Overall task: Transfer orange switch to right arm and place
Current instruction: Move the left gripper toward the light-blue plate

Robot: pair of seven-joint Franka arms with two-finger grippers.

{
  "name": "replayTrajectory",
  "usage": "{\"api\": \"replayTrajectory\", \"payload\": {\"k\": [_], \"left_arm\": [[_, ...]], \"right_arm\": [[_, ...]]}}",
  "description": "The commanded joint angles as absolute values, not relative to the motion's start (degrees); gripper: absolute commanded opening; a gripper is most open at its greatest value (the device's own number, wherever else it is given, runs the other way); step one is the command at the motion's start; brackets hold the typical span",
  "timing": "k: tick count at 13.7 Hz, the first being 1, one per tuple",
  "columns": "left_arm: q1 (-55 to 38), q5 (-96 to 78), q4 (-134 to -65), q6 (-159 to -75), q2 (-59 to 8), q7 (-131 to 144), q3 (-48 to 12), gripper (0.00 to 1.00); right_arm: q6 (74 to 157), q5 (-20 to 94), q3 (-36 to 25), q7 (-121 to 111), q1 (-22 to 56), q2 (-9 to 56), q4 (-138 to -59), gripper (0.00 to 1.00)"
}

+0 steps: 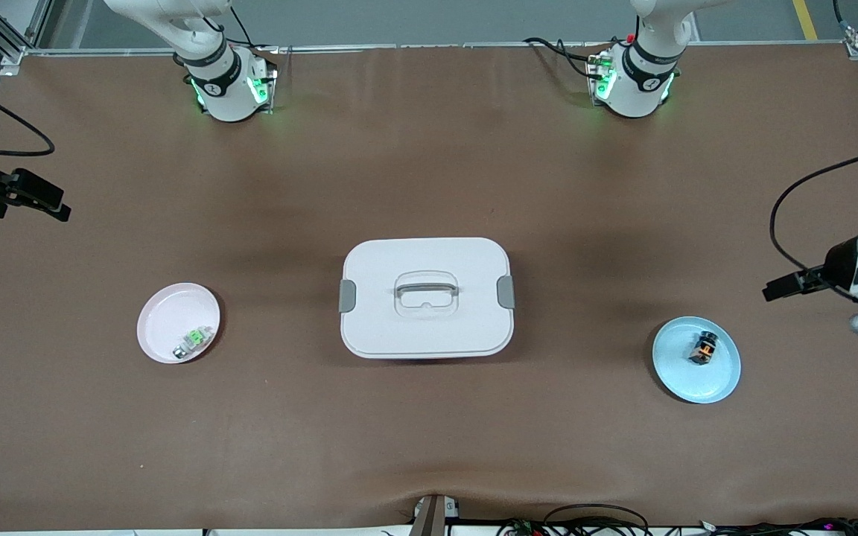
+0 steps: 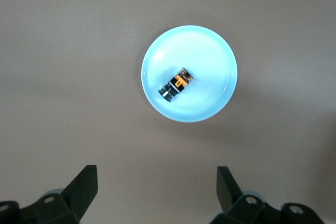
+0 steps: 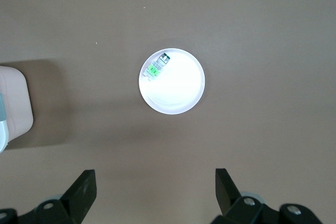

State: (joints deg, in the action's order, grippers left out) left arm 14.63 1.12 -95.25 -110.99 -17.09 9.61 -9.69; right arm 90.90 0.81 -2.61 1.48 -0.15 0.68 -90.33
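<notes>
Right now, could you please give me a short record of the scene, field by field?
orange switch: lies on the blue plate, toward the left arm's end of the table
green-and-clear part: on the pink plate, toward the right arm's end
white box: mid-table between the plates, lid on, handle down
left gripper: open, empty, up over the table beside the blue plate
right gripper: open, empty, up over the table beside the pink plate
task: switch not yet picked up

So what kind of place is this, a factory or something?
More likely a robotics lab or test bench than a factory. Two white arms are bolted along one edge of a brown-covered table, loose cables trail at its edges, and only a few props sit out: a white lidded box and two small plates holding tiny parts.
</notes>
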Motion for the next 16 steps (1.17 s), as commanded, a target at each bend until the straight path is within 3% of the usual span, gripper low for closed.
{"api": "replayTrajectory", "payload": {"k": [1,10,16], "left_arm": [[14.5,2.0,-95.3,-113.7,-19.1,15.2,-10.0,1.00],[13.2,2.1,-97.7,-125.1,-26.2,36.6,-10.0,1.00],[12.9,7.2,-97.7,-132.3,-32.2,37.0,-10.2,1.00]], "right_arm": [[90.5,0.9,-2.5,1.7,-0.4,-0.1,-90.5,1.00],[90.5,1.3,-2.6,1.6,-0.5,-0.1,-90.6,1.00],[90.5,1.3,-2.6,1.6,-0.5,-0.1,-90.7,1.00]]}}
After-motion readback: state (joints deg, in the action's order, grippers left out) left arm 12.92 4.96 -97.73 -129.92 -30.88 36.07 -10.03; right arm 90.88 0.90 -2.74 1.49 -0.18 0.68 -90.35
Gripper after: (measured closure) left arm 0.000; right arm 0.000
